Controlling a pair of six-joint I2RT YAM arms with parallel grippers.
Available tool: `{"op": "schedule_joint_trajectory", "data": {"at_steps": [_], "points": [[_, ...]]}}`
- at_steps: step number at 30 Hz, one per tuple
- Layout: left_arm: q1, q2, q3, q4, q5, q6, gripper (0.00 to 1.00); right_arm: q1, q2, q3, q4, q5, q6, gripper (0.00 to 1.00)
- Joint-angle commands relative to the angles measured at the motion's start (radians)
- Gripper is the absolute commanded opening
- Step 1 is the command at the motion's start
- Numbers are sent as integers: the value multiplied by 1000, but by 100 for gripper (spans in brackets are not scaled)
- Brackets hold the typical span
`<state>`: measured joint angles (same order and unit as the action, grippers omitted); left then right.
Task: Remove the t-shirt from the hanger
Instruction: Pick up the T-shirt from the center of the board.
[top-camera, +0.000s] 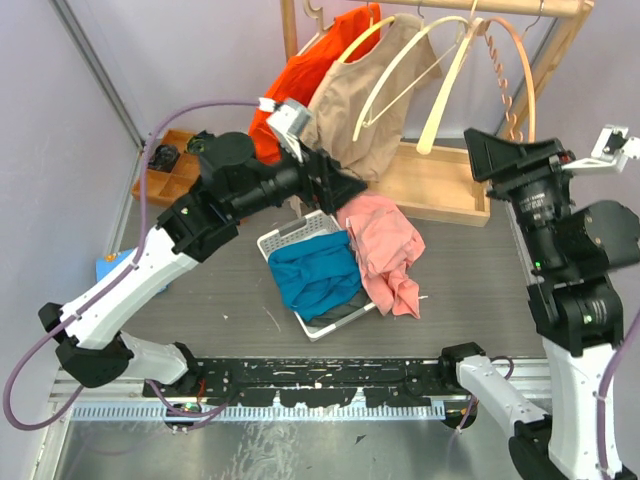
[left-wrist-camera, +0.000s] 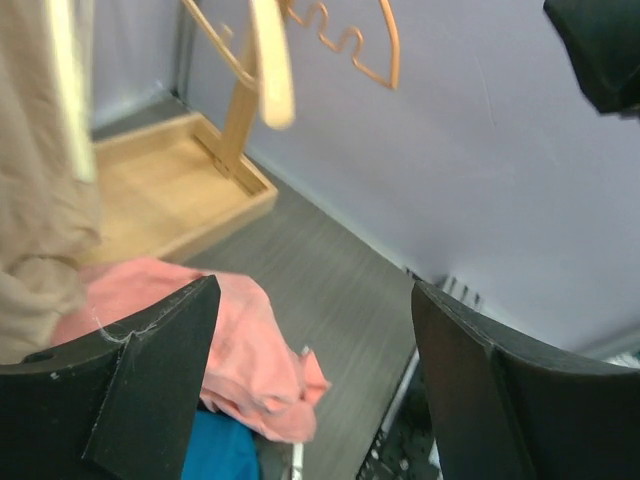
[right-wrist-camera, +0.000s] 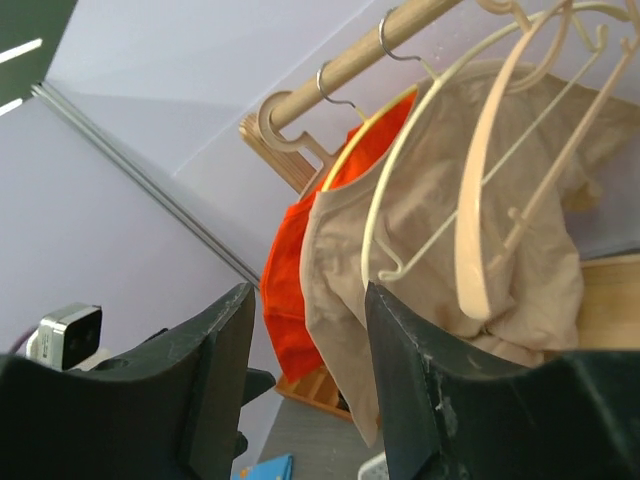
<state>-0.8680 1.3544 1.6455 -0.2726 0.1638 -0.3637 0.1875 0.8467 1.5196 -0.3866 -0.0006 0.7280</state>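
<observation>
Beige t-shirt (top-camera: 365, 110) hangs on its cream hanger (right-wrist-camera: 366, 230) on the rail (right-wrist-camera: 400, 30), left gripper (left-wrist-camera: 315, 300) and right gripper (right-wrist-camera: 308, 300) both spread and empty, so a one-sided tug would probably unhook the hanger too.

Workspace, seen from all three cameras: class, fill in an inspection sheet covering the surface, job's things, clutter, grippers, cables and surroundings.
Surface: dark grey table.
Job's things: beige t-shirt and orange t-shirt hang on hangers from the wooden rail; bare hangers beside them.
Clutter: pink garment on the table; blue garment in a white basket; wooden box of oddments at the left.
Grippers: left claw open, empty, near the beige t-shirt's lower edge; right claw open, empty.
Cables: purple cable arcs over the left arm.
Surroundings: lilac walls.
</observation>
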Motion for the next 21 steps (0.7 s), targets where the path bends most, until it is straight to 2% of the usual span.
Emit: {"op": "schedule_joint_trajectory", "data": {"at_steps": [1,2,7,14,21], "points": [[-130,55,4,-127,-83,71,92,-3,-36,33,-182,16,-96,54],[-161,72,7,-143,-115,88,100,-4,-46,36,-192,20,-102,55],[-242,172,8,-176,-256,102,98,-4,-61,74,-218,17,-115,56],[-252,337,29,-164,-367,207,98,-5,-86,109,-238,21,-117,56],[-252,534,167,-263,-446,301,98,-4,-103,140,-268,30,-114,56]]}}
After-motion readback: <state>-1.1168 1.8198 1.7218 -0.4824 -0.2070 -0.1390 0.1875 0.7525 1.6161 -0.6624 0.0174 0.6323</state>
